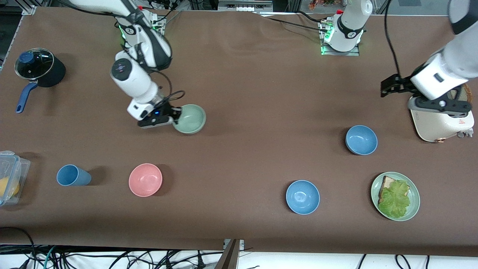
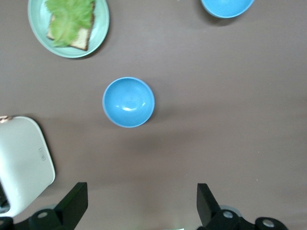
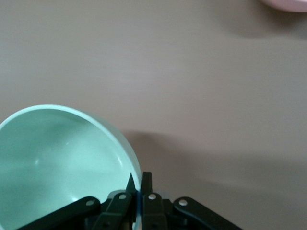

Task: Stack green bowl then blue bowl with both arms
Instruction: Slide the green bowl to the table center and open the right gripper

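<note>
- The green bowl (image 1: 191,118) is small, round and pale green. It is plain inside, with nothing in it. Its open side faces up, a little tilted. The right gripper (image 1: 175,118) is pinching its rim (image 3: 136,178), one finger inside and one outside. It is toward the right arm's end of the table, farther from the front camera than the pink bowl (image 1: 145,179).
- The blue bowl (image 1: 361,139) is small, round and soft greyish blue. It sits flat on the table (image 1: 254,93), open side up, with nothing in it. It is toward the left arm's end, near the toaster (image 1: 440,119).
</note>
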Available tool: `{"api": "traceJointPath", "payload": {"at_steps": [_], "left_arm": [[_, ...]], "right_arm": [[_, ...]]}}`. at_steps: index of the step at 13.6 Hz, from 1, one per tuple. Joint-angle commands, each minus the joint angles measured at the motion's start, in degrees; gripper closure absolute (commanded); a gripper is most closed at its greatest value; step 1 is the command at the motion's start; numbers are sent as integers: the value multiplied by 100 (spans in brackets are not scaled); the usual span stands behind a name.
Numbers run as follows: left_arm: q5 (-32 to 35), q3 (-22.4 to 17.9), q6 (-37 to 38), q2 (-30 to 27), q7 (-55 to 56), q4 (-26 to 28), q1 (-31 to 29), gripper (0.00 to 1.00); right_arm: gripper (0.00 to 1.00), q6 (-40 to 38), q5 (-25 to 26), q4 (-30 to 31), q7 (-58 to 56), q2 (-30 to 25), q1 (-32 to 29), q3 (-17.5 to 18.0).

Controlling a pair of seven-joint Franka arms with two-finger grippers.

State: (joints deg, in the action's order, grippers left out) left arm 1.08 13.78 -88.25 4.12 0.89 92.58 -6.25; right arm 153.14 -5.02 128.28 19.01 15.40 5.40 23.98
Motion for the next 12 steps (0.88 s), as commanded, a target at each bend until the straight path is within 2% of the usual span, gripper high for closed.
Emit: {"api": "traceJointPath", "payload": {"at_steps": [1,3,6,8,12], "left_arm": [[121,54,9,160,78,-153,10,0],[130,72,53,160,87,-153,10,0],[130,63,36,186,105,-144,10,0],[130,72,44,186,306,-135,10,0],[130,72,71,177,360,-127,10,0]], "right_arm": [[100,-468,-60,-1266,1187,821,775,28],[100,-469,202,-1883,2172,1410,1399,-51],[100,-469,1369,-2482,3500,1957,2699,-989],[100,-460,1522,-2693,3636,2229,2966,-1150],[100,-460,1513,-2914,3653,2450,3037,-1142]]}}
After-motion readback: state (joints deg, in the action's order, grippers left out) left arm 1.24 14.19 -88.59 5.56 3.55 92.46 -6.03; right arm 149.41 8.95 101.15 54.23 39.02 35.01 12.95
